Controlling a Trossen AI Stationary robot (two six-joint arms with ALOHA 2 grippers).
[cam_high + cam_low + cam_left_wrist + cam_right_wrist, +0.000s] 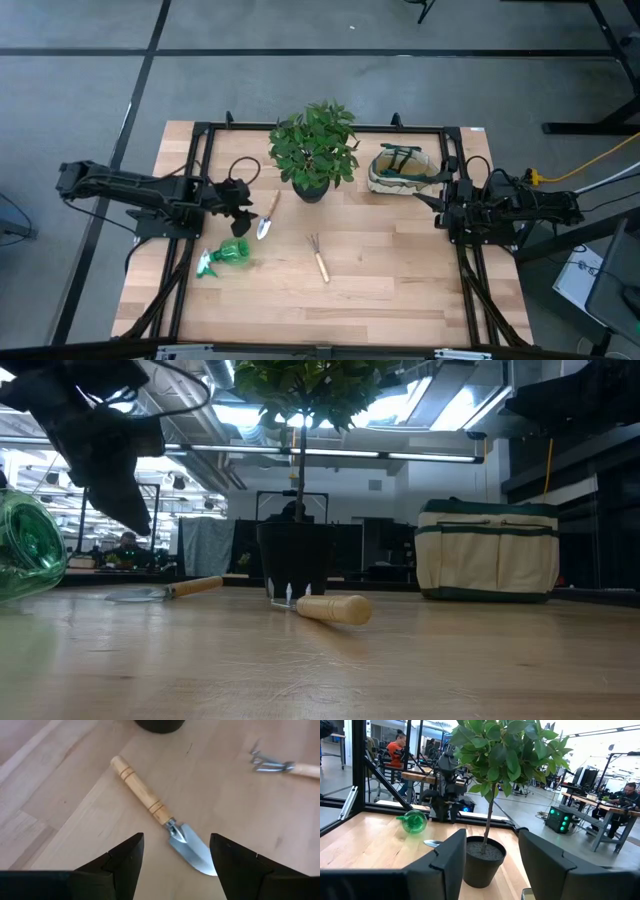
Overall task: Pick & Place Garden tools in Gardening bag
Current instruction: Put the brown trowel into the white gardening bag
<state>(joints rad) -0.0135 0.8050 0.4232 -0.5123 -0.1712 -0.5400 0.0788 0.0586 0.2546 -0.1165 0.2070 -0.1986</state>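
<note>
High view: wooden table [380, 275] with a black frame. Left gripper [238, 196] sits just left of the trowel [267, 216], fingers spread, nothing between them. Trowel lies handle toward the potted plant [314, 150], blade toward the near edge. Green spray bottle [225, 257] lies on its side near the left gripper, on the near side of it. Hand rake [318, 257] lies mid-table, prongs pointing to the far side. Gardening bag [402, 170] stands at the far right, just beside the right gripper [436, 196], which waits at the right edge — spread, empty. Something dark shows inside the bag's top; cannot tell what.

Low view: spray bottle [28, 548] at far left, left gripper [118, 488] hanging above the table near it. Trowel [170, 590] flat on the wood behind. Rake [322, 606] in front of the black pot [296, 560]. Bag [488, 550] upright on the right, cream with green trim.

Left wrist view: both dark fingers [122, 862] wide apart, the trowel [162, 812] blade lying between them on the table, not touched. Rake [280, 766] off to the side, prongs visible.

Right wrist view: fingers [445, 857] spread with the plant [492, 780] and pot framed between — apart from it. Spray bottle [413, 820] and the left arm [447, 787] across the table. People at desks in the room behind.
</note>
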